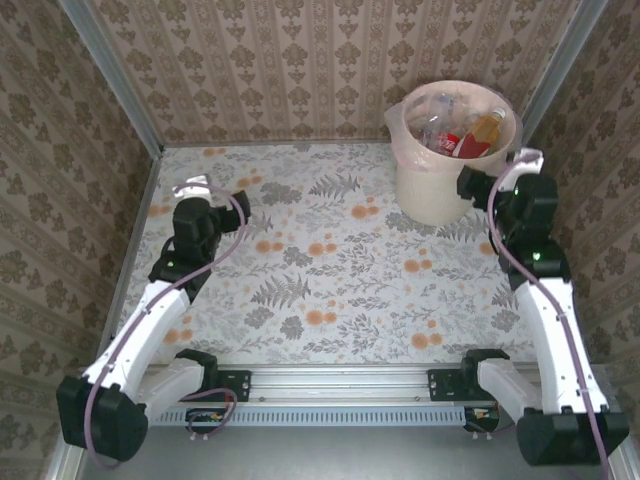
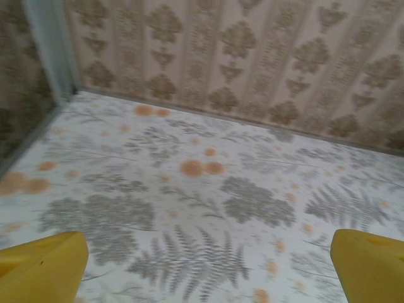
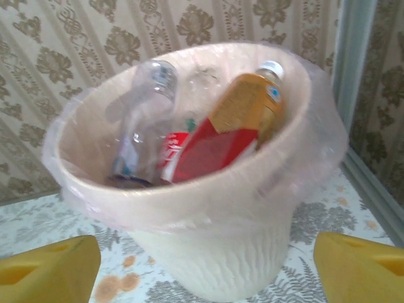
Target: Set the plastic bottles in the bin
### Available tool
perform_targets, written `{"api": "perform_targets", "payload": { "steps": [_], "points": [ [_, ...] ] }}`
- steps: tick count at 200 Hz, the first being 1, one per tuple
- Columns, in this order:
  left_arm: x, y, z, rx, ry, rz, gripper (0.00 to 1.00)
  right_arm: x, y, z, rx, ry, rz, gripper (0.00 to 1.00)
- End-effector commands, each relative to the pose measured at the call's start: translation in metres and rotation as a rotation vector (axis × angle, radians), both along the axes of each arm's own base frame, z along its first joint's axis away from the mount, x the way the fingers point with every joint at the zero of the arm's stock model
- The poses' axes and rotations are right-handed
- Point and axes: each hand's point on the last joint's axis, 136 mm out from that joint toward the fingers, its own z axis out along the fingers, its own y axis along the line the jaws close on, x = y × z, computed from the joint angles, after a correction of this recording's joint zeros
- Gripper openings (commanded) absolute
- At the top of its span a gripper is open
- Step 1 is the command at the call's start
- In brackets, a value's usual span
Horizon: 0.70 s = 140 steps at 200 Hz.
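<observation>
Enclosure and table. Walls papered in a beige damask pattern (image 1: pixel 300 60) close in a table (image 1: pixel 330 280) covered with a print of grey ferns and orange flowers. A metal rail runs along the table's near edge and carries both arm bases.

Arms. The left arm (image 1: pixel 150 320) reaches forward over the left half of the table. The right arm (image 1: pixel 555 320) reaches toward the far right corner, and its wrist sits just beside the bin.

The bin (image 1: pixel 430 195). A round cream-white bucket stands upright on the table in the far right corner, close to the back wall and the metal corner post. A translucent pinkish bag is folded out over its rim.

The plastic bottles (image 3: pixel 211 154). Several lie inside the bin, leaning against one another. An orange-labelled bottle (image 3: pixel 249 104) with a white cap is tilted toward the right wall. A red-labelled one rests below it. A clear bottle (image 3: pixel 148 120) stands against the left wall. Their exact number cannot be told.

The right gripper (image 3: pixel 208 265). It is released: its yellow fingers (image 3: pixel 47 268) stand wide apart with nothing between them, and the bin is directly ahead.

The left gripper (image 2: pixel 208 265). It is likewise released, with its yellow fingertips (image 2: pixel 41 268) spread wide over bare patterned tabletop.
</observation>
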Motion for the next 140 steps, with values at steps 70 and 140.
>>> {"api": "perform_targets", "payload": {
  "steps": [70, 140],
  "points": [
    [-0.027, 0.114, -0.073, 0.229, 0.085, 0.351, 1.00, -0.042, -0.079, -0.136, -0.042, 0.109, -0.509, 1.00],
    [0.038, 0.084, -0.140, 0.246, 0.124, 0.107, 1.00, 0.012, -0.035, -0.206, -0.097, 0.217, -0.151, 1.00]
  ]
}}
